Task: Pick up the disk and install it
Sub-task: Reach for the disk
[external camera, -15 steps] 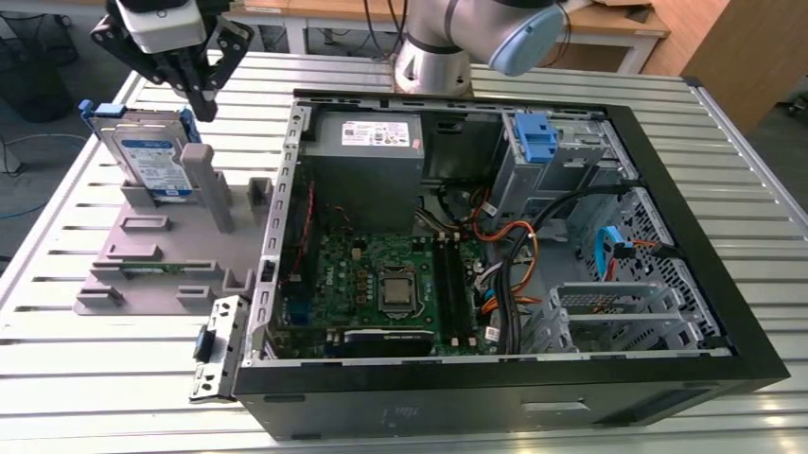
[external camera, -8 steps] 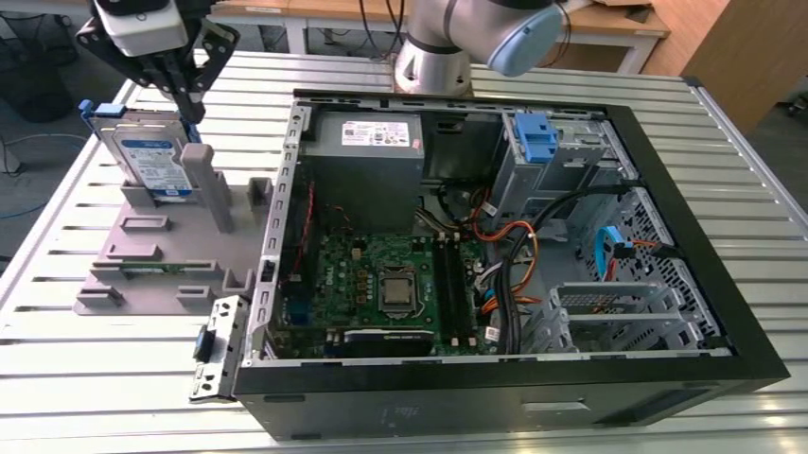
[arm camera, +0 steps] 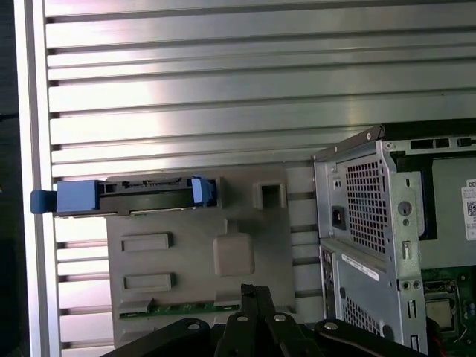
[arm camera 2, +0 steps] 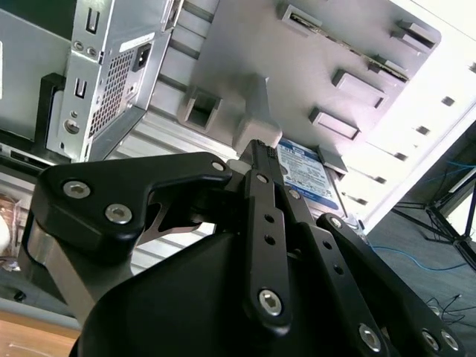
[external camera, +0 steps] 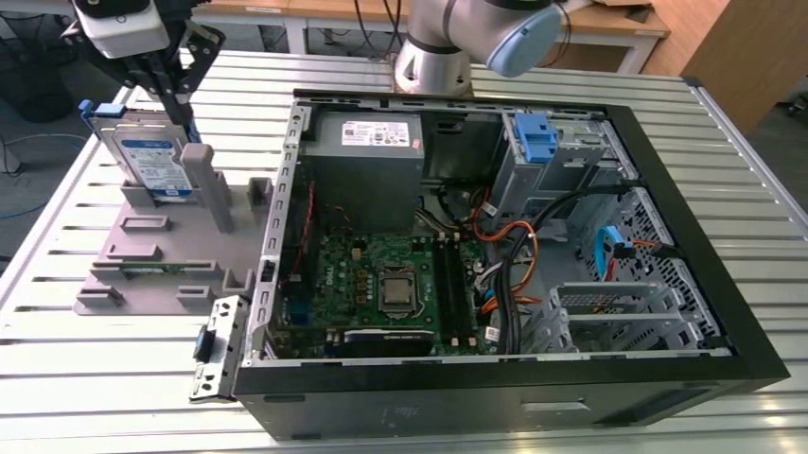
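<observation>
disk: the disk (external camera: 149, 156) stands on edge in a slot of the holder (external camera: 151, 255), at the exterior view's left and outside the case (external camera: 505, 407). I see its label in the second wrist view (arm camera 2: 309, 175) and its upper edge in the first wrist view (arm camera: 141, 195).
rails: blue rails (arm camera: 78, 197) cap the two ends of that upper edge.
holder: grey block on the slatted table (external camera: 51, 378). A post (external camera: 208, 184) rises just beside the disk.
gripper: the gripper (external camera: 177, 90) hangs above the disk and post without touching either. In both wrist views (arm camera: 254, 290) (arm camera 2: 258, 149) its fingers look pressed together with nothing between them.
case: lies open on its side, with a blue latch (external camera: 536, 137) at the drive cage, well apart from the disk.
step in hand: I judge this to be the approach to the pick. The disk is not yet gripped or lifted.
doing it well: I would spread the fingers before descending, centre on the upper edge between the rails, and square the wrist to the disk's flat faces.
watch for: the post. In the first wrist view the fingertips sit nearer to it than to the disk, so I would correct sideways while high and lift straight out of the slot.
</observation>
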Robot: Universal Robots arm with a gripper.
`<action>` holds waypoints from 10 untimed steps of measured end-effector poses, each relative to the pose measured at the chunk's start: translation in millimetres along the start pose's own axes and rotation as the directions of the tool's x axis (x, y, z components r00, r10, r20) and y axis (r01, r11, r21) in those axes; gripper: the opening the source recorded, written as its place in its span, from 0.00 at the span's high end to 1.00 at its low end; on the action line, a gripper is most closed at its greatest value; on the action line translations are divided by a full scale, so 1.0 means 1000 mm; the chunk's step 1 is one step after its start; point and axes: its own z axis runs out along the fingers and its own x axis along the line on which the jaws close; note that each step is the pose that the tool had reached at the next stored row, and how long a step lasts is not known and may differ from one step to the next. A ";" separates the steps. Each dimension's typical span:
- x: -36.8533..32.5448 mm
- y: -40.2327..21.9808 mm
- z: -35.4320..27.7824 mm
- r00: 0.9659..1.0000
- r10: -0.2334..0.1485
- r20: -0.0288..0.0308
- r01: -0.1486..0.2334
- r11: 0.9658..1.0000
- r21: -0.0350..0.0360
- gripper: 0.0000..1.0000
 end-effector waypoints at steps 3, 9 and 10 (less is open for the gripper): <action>0.0007 -0.0001 0.0000 1.000 0.000 0.000 0.000 1.000 0.000 0.89; 0.0046 -0.0005 0.0013 1.000 0.000 0.000 0.000 1.000 0.000 0.89; 0.0053 -0.0005 0.0016 1.000 0.000 0.000 0.000 1.000 0.000 0.89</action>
